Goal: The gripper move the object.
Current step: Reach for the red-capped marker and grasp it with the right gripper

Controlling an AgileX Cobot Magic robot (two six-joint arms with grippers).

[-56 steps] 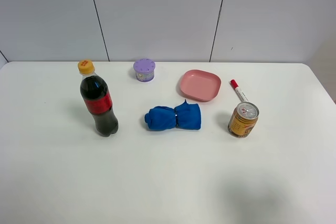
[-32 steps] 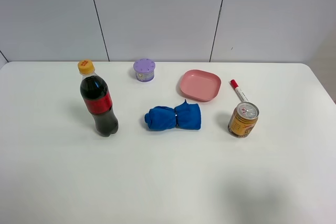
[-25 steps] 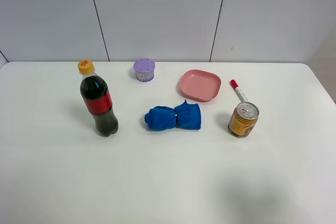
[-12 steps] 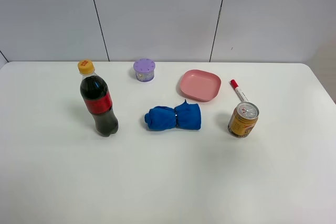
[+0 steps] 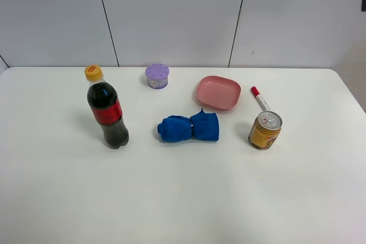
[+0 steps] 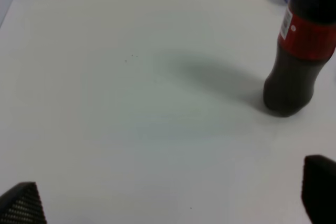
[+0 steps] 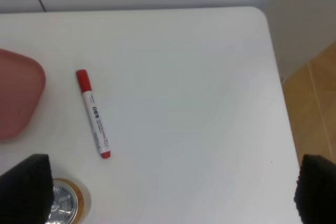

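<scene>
Six loose items are counted on one white table (image 5: 57,198), one of each kind: one blue cloth bundle (image 5: 189,127) at the middle, and around it one cola bottle (image 5: 107,110) at nine o'clock, one purple lidded tub (image 5: 156,76) at eleven, one pink dish (image 5: 218,92) at one, one red-capped marker pen (image 5: 261,99) at two and one gold can (image 5: 265,130) at three. Two grippers are counted, the left gripper (image 6: 170,195) and the right gripper (image 7: 170,184), with two black fingertips (image 6: 317,182) seen on each.

looks like robot lab: plain white table (image 5: 183,198), grey panelled wall (image 5: 171,15), wood floor (image 7: 315,103).
</scene>
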